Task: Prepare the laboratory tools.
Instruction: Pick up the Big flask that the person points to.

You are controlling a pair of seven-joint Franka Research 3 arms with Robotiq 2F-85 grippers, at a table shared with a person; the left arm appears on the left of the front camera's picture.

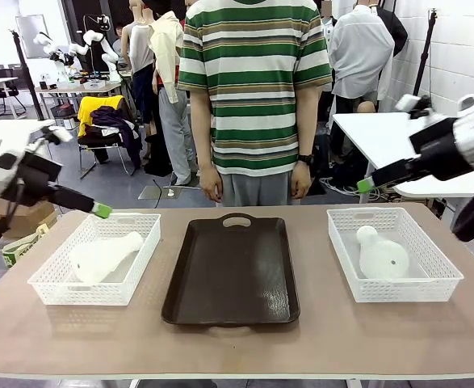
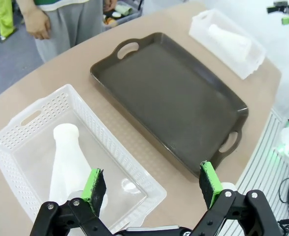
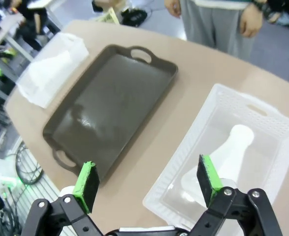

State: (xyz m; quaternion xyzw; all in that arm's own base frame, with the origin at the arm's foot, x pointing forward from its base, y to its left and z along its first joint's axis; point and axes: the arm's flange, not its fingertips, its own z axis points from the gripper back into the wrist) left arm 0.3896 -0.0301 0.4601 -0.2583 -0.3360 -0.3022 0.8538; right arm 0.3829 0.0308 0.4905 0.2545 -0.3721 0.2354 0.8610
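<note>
Left gripper (image 2: 151,187) and right gripper (image 3: 147,182) gape empty; left flask (image 1: 103,257) and right flask (image 1: 382,257), frosted-white cones, lie in baskets (image 1: 59,295).

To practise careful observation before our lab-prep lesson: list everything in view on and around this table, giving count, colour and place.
left flask: one, frosted white, lying on its side in the left basket
right flask: one, frosted white, lying in the right basket
left basket: one, white lattice, table's left end
right basket: one, white lattice, table's right end
tray: one, dark brown, between the baskets
table: one, tan, under everything
person: one, green striped shirt, standing at the far side
left fingers: two, black with green pads, open, raised near the left basket
right fingers: two, black with green pads, open, raised near the right basket
</note>
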